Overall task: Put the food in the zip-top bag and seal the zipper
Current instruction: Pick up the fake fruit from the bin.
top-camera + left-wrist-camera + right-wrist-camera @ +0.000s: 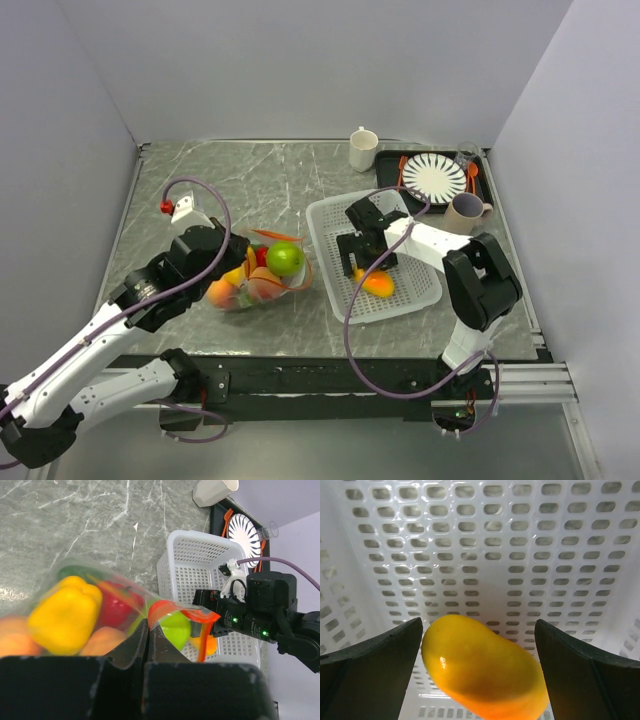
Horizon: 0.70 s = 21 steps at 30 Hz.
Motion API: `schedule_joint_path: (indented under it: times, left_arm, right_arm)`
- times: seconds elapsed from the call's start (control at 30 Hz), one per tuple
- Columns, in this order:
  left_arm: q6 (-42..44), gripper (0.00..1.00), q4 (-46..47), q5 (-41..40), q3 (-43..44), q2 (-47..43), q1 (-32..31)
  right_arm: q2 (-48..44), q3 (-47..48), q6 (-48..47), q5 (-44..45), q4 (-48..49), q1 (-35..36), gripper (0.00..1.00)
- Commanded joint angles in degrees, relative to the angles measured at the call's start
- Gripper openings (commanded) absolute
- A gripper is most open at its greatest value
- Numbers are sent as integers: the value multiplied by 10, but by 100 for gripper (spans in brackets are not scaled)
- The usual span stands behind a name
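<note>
The clear zip-top bag (250,292) lies left of the white basket (330,215), holding a yellow pepper (65,615), a green apple (285,259), a red piece and peach-coloured pieces. Its orange-red zipper (172,609) curls open above the apple. My left gripper (146,639) is shut on the bag's mouth edge, beside the zipper strip; from above it (224,266) sits at the bag's left side. A yellow-orange fruit (485,670) lies on the basket floor (520,540). My right gripper (479,625) stands open around it, a finger on each side, not touching; in the top view it (368,268) hangs inside the basket.
A white mug (363,149) stands behind the basket. At the back right a black tray (388,170) carries a striped plate (434,178) and orange cutlery. A mauve cup (466,212) sits beside the right arm. Grey walls enclose the table on three sides.
</note>
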Motion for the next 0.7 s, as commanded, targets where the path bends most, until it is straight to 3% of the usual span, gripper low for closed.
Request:
schedule_joint_path:
  times: [0.0, 0.27, 0.43, 0.6, 0.67]
  left_arm:
    - [12, 1, 41, 2, -3, -11, 3]
    - [10, 1, 58, 22, -14, -16, 3]
    - [13, 1, 64, 36, -14, -14, 3]
    - [5, 1, 68, 39, -17, -7, 3]
    - [2, 1, 68, 41, -25, -7, 3]
  right_arm:
    - [-54, 11, 7, -1, -18, 0, 100]
    - [-137, -14, 4, 38, -78, 0, 100]
    - [-127, -59, 7, 52, -52, 0, 100]
    - [-94, -67, 23, 6, -16, 0, 100]
    - [-102, -79, 27, -5, 2, 0, 90]
